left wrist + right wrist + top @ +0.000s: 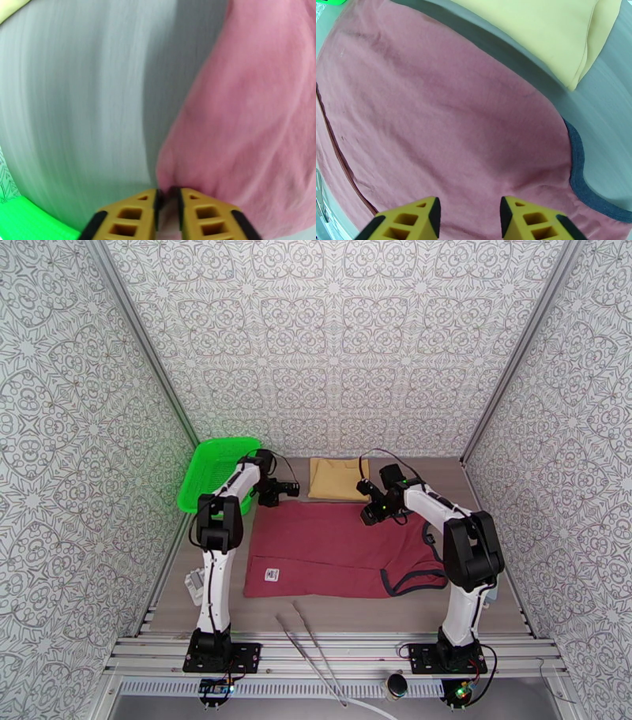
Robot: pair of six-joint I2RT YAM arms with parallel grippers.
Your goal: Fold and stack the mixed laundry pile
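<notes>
"Where did the tank top (332, 549) lie?"

"Flat on the counter (411, 611), tan cloth (338, 478) folded just behind it. Left gripper (168, 194): jaws pinched on the far left corner. Right gripper (469, 207): hovering above, jaws wide."

"Risk?"

"A one-sided lift would likely skew the fold, and that thin pinch might slip."

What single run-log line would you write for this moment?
left gripper: shut on maroon tank top edge | right gripper: open above it | tan cloth: folded, far side
</notes>
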